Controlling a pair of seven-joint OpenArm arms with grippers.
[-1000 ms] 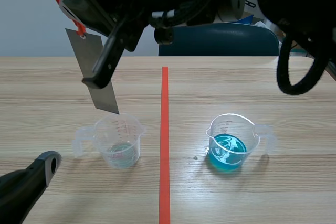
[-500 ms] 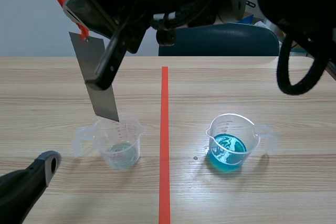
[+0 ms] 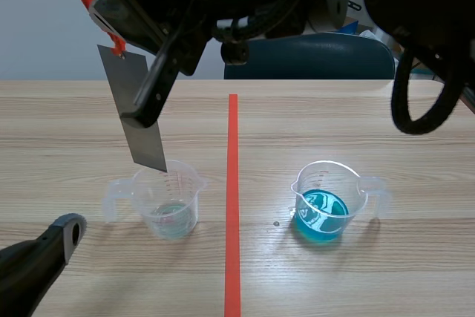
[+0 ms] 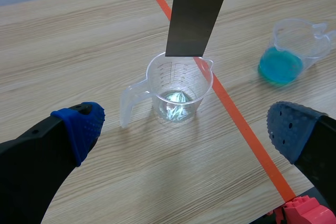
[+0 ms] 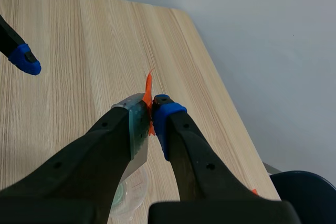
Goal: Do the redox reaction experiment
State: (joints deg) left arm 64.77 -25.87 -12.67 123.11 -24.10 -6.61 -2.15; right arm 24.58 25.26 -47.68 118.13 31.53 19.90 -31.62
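Hanging from the right gripper (image 5: 150, 111), whose fingers clamp the orange tag at its upper end, the grey metal strip (image 3: 151, 146) slants down. Its lower edge sits just over the rim of the clear measuring cup (image 3: 169, 198) of colourless liquid, likely lined up for dipping. That cup stands toward the desk's (image 3: 371, 124) near edge, left of the tape line. The left gripper (image 4: 186, 127) waits low before it, fingers spread wide and empty. The blue-liquid cup (image 3: 326, 198) stands well apart.
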